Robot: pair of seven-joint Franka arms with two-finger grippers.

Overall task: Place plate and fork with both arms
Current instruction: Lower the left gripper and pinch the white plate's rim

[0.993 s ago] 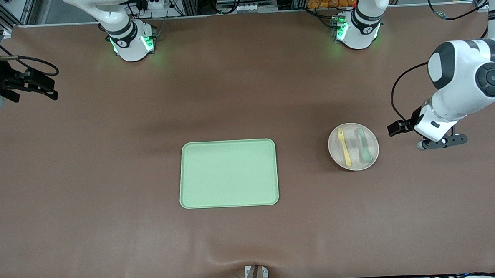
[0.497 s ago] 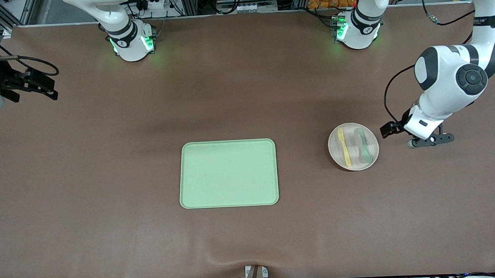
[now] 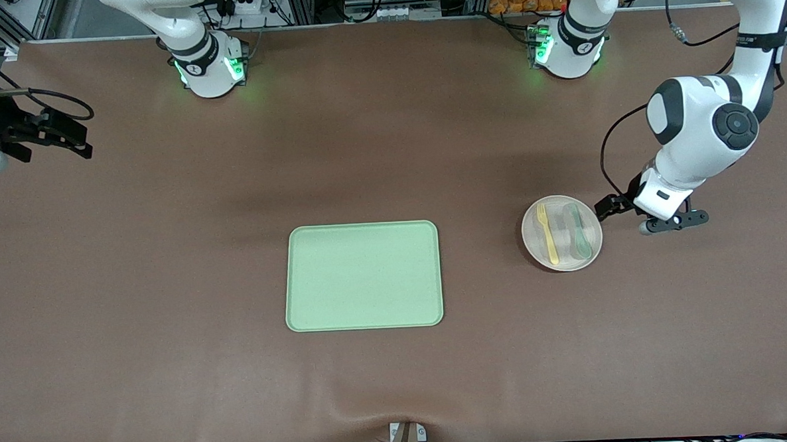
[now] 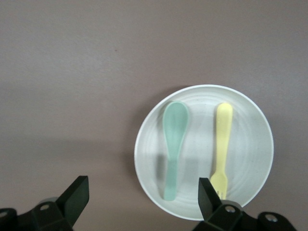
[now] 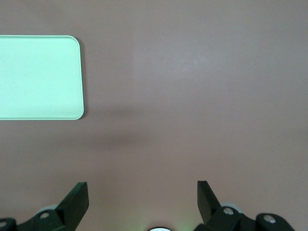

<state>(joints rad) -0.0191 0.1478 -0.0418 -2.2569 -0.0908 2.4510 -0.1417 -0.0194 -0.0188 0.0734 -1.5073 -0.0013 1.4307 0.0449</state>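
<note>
The left gripper [image 4: 142, 202], fingers apart, hangs just beside the plate [image 3: 562, 233] toward the left arm's end; the fork [image 3: 547, 233] probably lies lengthwise toward the front camera. The right gripper [image 5: 142, 202] waits, fingers apart.

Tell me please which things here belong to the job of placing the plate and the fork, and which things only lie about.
Belong to the job:
- round pale beige-pink plate
- small pale-yellow plastic fork, lying on the plate
- left gripper, open, beside the plate
- right gripper, open, waiting at the right arm's end of the table

Only lying about:
- muted teal-green spoon, on the plate beside the fork
- rectangular light-green tray
</note>
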